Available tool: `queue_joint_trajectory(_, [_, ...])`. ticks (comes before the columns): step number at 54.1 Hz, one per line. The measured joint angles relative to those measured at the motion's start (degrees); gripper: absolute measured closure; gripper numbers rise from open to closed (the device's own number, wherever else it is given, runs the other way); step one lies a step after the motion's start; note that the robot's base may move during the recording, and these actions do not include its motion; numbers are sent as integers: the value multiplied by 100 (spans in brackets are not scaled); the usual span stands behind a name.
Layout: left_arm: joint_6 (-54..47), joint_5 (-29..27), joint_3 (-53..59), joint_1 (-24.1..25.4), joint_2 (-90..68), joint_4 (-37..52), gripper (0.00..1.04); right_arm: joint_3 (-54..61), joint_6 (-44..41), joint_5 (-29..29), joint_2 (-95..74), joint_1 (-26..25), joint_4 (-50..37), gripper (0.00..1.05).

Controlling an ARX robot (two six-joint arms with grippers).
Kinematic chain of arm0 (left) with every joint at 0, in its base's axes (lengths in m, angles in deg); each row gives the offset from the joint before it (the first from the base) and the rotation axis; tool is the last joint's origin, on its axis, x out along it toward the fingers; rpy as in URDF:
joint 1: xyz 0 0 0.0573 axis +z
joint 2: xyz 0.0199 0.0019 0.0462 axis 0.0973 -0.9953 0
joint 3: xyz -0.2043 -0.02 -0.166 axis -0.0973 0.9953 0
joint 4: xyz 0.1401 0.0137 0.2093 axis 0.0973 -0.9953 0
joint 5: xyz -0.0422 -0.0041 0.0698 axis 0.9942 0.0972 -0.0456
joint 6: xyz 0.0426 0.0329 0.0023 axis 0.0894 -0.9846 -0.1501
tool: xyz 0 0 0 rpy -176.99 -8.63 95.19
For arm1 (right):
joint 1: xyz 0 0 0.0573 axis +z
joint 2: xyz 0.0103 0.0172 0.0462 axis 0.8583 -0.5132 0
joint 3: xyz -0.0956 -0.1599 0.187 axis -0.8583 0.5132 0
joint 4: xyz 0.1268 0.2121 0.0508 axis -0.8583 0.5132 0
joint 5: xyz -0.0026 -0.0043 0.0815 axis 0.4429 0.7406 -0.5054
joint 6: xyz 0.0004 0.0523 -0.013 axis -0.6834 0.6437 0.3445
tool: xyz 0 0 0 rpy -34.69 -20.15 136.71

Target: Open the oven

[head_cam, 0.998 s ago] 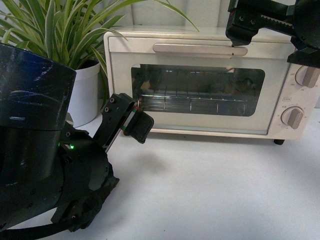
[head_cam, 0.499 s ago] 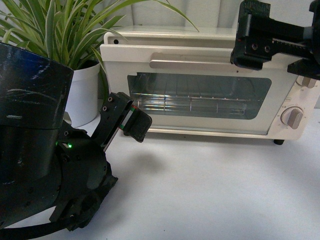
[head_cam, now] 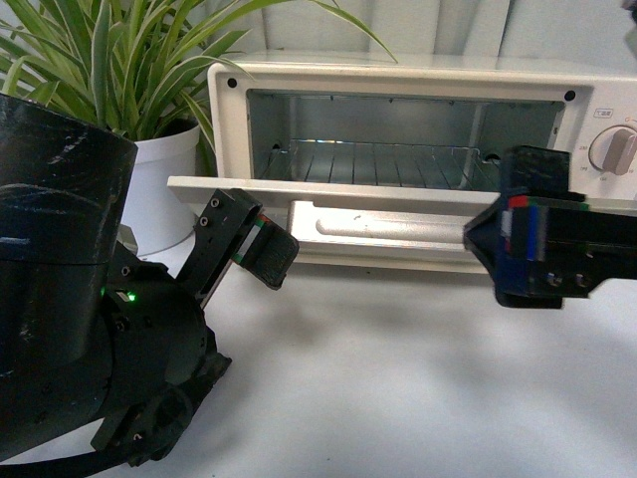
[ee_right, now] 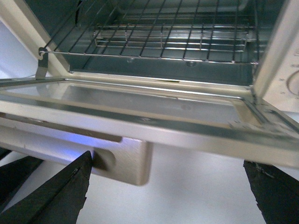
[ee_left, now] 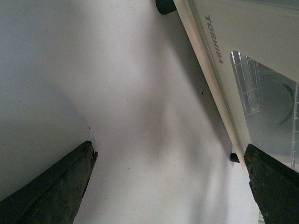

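The cream-white oven (head_cam: 398, 75) stands at the back of the table with its door (head_cam: 328, 191) folded most of the way down and the wire rack (head_cam: 378, 161) showing inside. The pale bar handle (head_cam: 398, 227) hangs under the door's front edge. My right gripper (head_cam: 503, 241) is open, in front of the right end of the door, just below the handle (ee_right: 119, 161), not gripping it. In the right wrist view the door (ee_right: 140, 100) and rack (ee_right: 173, 37) fill the frame. My left gripper (head_cam: 251, 244) is open and empty by the oven's left front corner (ee_left: 243, 37).
A spider plant in a white pot (head_cam: 164, 189) stands left of the oven, behind my left arm. A beige knob (head_cam: 615, 149) is on the oven's right panel. A black oven foot (ee_left: 164, 4) rests on the white table (head_cam: 398, 378).
The oven door has swung from shut to most of the way down. My right gripper has come down from the handle's height at the top to the lowered door's front edge. The left arm has barely moved.
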Motion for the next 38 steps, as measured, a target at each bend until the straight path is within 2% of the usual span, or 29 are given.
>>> queue_joint_trajectory(7, [-109,-39,46,-11,35,-2,7,317,168,-214,691,-111,181,9])
queue_joint_trajectory(15, [-437,-83,162,-76,144,-48,7,737,361,-476,2181,-496,605,9])
queue_joint_trajectory(28, [-1012,-293,271,-232,245,-146,7,1161,581,-1255,3698,-1655,1266,9])
queue_joint_trajectory(38, [-1685,-555,332,-343,284,-168,7,1305,608,-1633,3976,-2146,1425,9])
